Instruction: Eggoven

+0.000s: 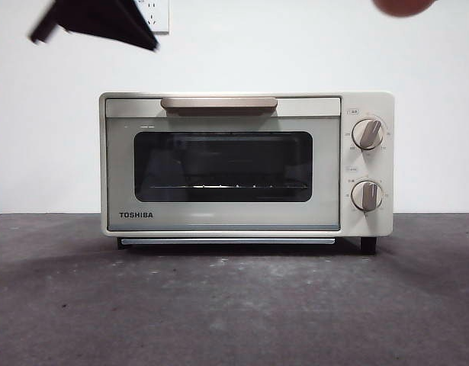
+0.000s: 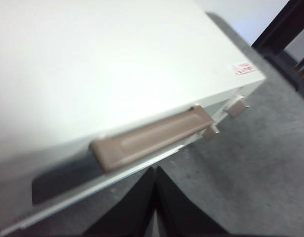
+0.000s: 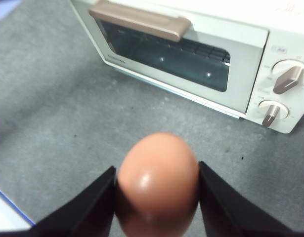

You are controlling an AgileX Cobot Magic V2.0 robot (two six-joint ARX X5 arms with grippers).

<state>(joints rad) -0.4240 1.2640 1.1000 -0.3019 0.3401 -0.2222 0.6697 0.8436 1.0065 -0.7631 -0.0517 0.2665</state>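
The cream TOSHIBA oven (image 1: 219, 221) stands mid-table with its dark glass door closed. Its beige handle (image 1: 219, 103) runs along the top of the door, and two knobs (image 1: 367, 133) sit on the right side. My right gripper (image 3: 156, 169) is shut on the reddish-brown egg (image 3: 159, 187), held above the table in front of the oven (image 3: 240, 54). In the front view only the egg's bottom (image 1: 403, 6) shows, at the top right. My left gripper (image 2: 154, 173) is shut and empty, hovering just in front of the handle (image 2: 152, 136) above the oven's left part, dark at the top left (image 1: 104, 23).
The dark grey table (image 1: 234, 305) stretches in front of the oven. A white wall with a socket (image 1: 159, 14) stands behind. A black frame (image 2: 285, 29) rises beyond the oven's right end. A white and blue edge (image 3: 3, 217) lies at the table's near side.
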